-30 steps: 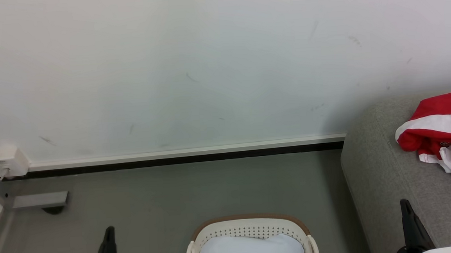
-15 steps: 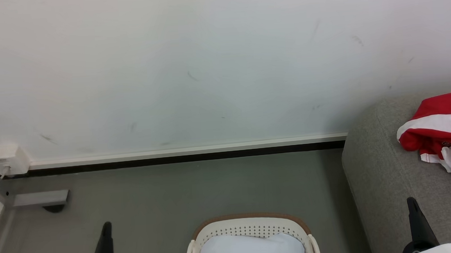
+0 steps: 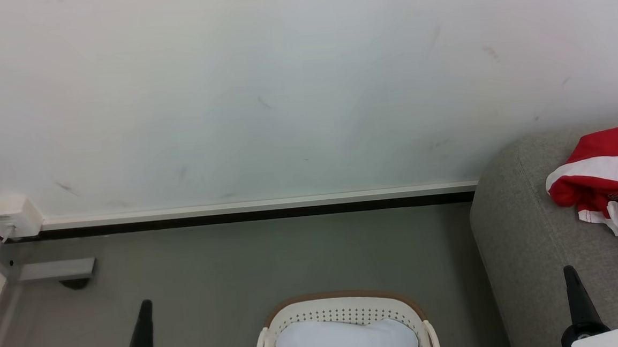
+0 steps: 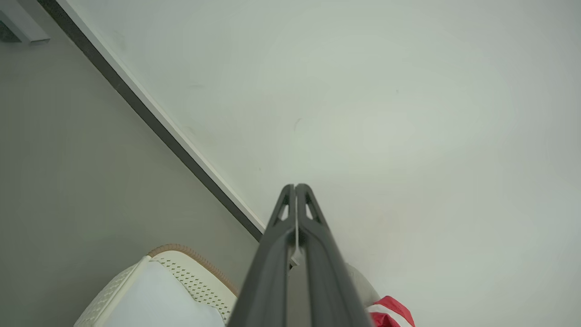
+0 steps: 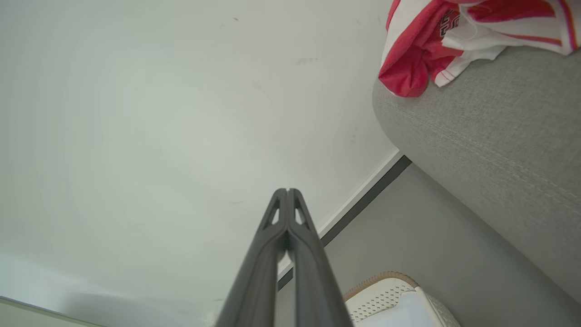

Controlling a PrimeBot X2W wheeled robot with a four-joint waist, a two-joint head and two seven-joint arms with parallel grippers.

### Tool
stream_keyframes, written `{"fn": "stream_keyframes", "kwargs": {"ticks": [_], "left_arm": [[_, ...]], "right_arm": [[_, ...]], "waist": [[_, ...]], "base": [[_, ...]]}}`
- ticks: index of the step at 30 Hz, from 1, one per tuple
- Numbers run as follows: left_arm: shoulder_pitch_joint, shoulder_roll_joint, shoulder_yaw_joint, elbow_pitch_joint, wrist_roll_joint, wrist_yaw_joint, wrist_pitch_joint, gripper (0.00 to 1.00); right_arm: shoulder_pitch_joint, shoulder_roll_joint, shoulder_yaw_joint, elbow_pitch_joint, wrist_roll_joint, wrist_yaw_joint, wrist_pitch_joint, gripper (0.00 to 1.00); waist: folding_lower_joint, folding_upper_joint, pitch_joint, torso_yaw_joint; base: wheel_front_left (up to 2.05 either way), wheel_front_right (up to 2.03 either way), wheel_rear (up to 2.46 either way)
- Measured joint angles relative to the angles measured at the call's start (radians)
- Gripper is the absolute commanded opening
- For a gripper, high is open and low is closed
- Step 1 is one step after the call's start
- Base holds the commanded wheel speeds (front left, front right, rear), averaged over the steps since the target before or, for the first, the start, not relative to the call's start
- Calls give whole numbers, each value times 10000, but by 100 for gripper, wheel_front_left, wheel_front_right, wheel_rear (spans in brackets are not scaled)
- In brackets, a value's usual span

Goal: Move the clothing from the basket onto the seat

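The red and white clothing [image 3: 607, 174] lies bunched on the grey seat [image 3: 527, 235] at the right, and shows in the right wrist view as clothing [image 5: 431, 41] on the seat [image 5: 490, 136]. A corner of clothing [image 4: 391, 309] peeks in the left wrist view. The cream basket [image 3: 344, 316] stands on the floor at bottom centre, with a plain white pad inside. My left gripper [image 3: 145, 306] is shut and empty at the lower left, left of the basket. My right gripper [image 3: 570, 273] is shut and empty over the seat's front, below the clothing.
A white wall [image 3: 282, 89] with a baseboard [image 3: 257, 206] runs behind the grey floor [image 3: 239, 263]. A white socket box [image 3: 11, 216] and a grey metal foot [image 3: 57, 269] sit at the far left. The basket [image 4: 181, 281] shows low in the left wrist view.
Both grippers show a little higher in the head view. The head view has shifted slightly. The clothing, basket and seat lie as before.
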Motion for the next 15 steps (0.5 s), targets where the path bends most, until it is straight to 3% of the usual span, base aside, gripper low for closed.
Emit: {"fn": "stream_keyframes", "kwargs": {"ticks": [15], "left_arm": [[-122,-44,155,-86,-1396,2,401,0]], "right_arm": [[-155,13,-249,-42,1344,0,391,0]], "waist": [[0,0,44,41]], "base": [[0,0,0]]}}
